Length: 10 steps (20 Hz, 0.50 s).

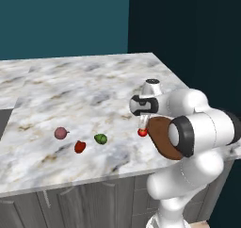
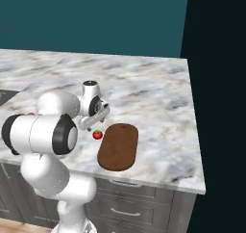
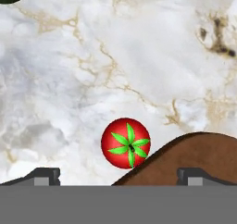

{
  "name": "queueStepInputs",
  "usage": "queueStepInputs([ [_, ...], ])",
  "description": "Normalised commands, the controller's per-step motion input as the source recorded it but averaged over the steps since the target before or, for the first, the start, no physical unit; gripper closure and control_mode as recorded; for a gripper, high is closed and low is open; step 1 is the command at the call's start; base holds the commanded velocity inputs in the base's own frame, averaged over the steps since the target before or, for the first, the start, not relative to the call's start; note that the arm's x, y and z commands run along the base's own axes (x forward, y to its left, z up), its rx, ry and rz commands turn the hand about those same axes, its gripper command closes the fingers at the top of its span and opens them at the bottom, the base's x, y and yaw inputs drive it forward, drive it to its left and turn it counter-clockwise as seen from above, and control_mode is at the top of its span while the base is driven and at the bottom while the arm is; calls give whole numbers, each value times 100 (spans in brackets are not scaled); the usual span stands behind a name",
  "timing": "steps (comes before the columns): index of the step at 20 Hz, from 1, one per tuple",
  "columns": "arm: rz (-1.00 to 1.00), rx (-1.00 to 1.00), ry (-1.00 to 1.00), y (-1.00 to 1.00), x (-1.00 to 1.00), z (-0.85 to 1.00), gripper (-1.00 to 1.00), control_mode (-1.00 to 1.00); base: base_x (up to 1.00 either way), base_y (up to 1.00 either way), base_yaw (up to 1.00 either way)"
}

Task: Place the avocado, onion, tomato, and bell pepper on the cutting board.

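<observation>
Hand view: gripper [image 3: 118, 174] hangs above the marble counter [image 3: 139, 56] with jaws spread wide and nothing held; tomato [image 3: 126, 143] sits between the fingertips, just beside the cutting board [image 3: 194, 158] edge, possibly touching it. Left base view: onion [image 1: 60, 133], bell pepper [image 1: 80, 147] and avocado [image 1: 100, 138] lie in a loose cluster on the counter, well apart from the board. Board appears bare. Judgement: none of the four placed yet; tomato looks like the first pick, three more to fetch after.

teal wall [image 1: 61, 20], white marble counter [image 1: 84, 85], grey cabinet drawers [image 2: 144, 203] below
</observation>
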Motion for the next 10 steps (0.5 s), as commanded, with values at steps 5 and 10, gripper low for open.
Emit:
queueStepInputs([
  [5,1,0,1,5,0,-36,-100,-100,0,0,0],
  [10,0,0,0,-6,3,-35,-100,-100,0,0,0],
])
